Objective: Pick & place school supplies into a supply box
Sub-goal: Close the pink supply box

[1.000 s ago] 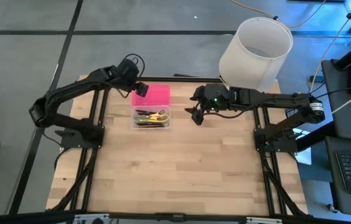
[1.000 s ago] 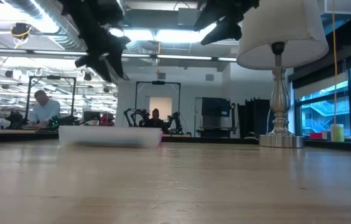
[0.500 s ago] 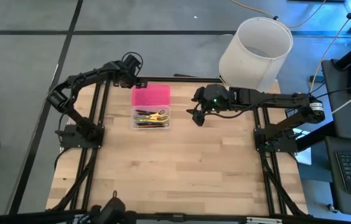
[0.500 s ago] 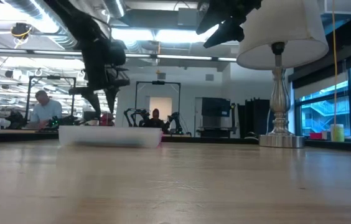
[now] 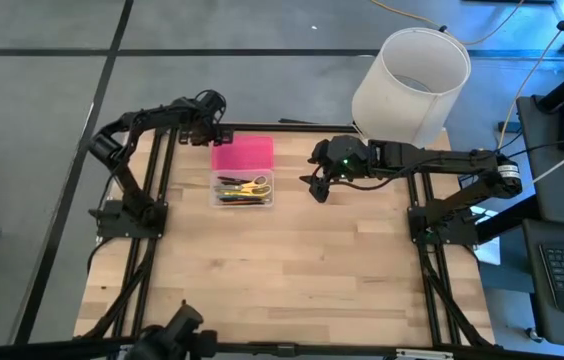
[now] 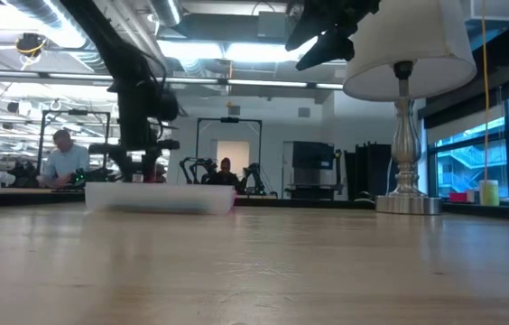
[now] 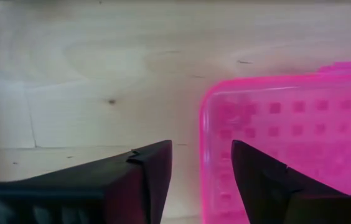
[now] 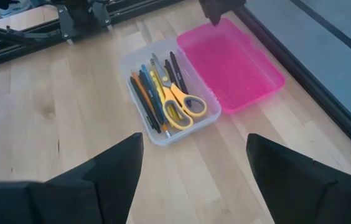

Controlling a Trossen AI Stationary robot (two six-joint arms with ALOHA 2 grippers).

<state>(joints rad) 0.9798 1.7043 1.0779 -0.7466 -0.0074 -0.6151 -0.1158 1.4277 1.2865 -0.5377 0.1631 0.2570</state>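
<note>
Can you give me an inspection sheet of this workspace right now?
Surface: wooden table, bare in front.
Job's things: supply box open, pink lid laid flat; pens and scissors in clear base.
Clutter: white lampshade at far right corner.
Grippers: left gripper straddling the lid's edge, jaws apart; right gripper open, hovering beside box.
Cables: yellow cable on floor.
Surroundings: seated person in the room behind.

Overhead looks straight down, low looks level across the table (image 5: 292,260), wrists look close; all share the supply box (image 5: 242,172).
</note>
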